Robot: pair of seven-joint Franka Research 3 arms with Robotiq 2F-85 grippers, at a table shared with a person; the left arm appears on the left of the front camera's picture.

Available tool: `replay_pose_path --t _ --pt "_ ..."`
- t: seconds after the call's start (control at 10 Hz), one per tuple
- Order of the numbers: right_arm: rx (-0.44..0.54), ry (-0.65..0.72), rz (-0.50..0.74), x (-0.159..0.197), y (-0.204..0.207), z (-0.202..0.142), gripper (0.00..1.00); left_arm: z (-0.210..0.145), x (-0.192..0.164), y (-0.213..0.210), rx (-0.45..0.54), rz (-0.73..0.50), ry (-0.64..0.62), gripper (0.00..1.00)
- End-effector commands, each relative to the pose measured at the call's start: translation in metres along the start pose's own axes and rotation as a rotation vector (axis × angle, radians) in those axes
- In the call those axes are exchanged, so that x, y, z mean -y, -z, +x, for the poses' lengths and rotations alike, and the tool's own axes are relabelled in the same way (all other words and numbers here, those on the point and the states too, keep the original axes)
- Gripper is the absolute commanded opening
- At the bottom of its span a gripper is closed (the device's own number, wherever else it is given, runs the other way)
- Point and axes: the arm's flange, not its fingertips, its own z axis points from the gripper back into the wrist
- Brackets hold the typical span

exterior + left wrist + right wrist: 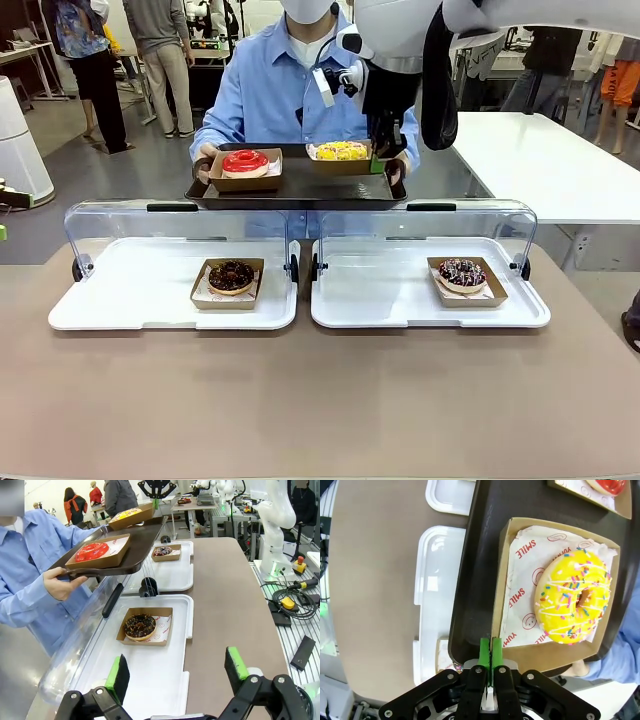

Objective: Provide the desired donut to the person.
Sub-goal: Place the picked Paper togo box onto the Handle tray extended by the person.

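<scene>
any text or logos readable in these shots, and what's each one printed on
"SMILE", red print on the white liner paper under the yellow sprinkle donut, twice, right wrist view.
"YUM...", red, same liner near the box edge; the rest is cut off.
Red print on the liner under the chocolate donut, left wrist view: too small to read.
Print on the red donut's liner: too blurred to read.

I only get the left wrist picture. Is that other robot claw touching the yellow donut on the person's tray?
Observer: No. The right gripper is pinched shut on the edge of the cardboard box under the yellow donut.
Visitor: Anything on that donut?
Observer: White icing lines and coloured sprinkles.
Visitor: I see one hand holding the tray. Just one?
Observer: No, both: the person grips the tray at each end, one hand per side.
</scene>
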Motion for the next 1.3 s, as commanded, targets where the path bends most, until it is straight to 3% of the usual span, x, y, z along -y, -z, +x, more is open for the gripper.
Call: replay_pose_path --t 0.0,1.1,1.2 --pt "-0.001 0.002 -0.002 -0.001 -0.003 -0.001 0.01 0.0 0.0 -0.001 0.006 0.006 0.004 1.0" --pt "0.023 0.156 0.068 0.036 0.04 -0.024 0.01 0.0 0.0 -0.001 0.006 0.006 0.004 1.0" --pt "0.039 0.153 0.065 0.035 0.04 -0.025 0.24 0.0 0.0 -0.001 0.006 0.006 0.004 1.0"
